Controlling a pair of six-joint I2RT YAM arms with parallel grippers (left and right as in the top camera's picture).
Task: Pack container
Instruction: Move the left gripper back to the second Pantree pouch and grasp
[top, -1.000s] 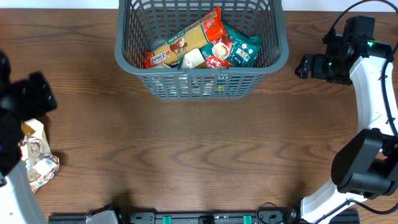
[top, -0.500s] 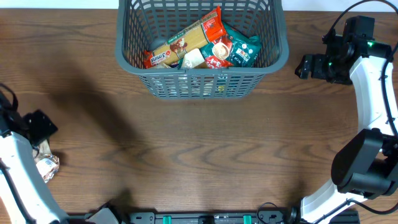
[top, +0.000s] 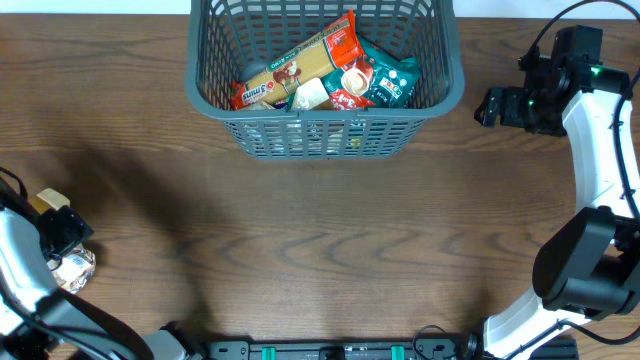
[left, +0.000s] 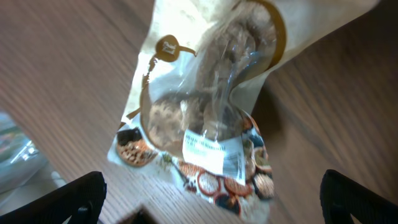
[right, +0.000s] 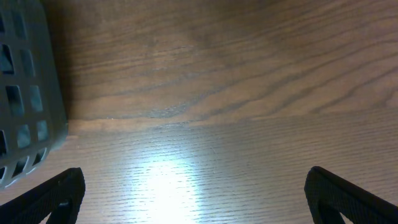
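Directly beneath the spread, empty left gripper a clear snack packet is left unpacked on the wooden table, while well beyond it the dark grey basket is already loaded with several packets, near the right gripper, likewise spread and empty.

The left gripper has swung in from farther back along the left edge of the worktop and come down towards the near side, so it now sits right over the snack packet. A second ago most of that packet lay in plain sight beside the arm. Now only its lower end and a tan corner poke out from under the gripper.
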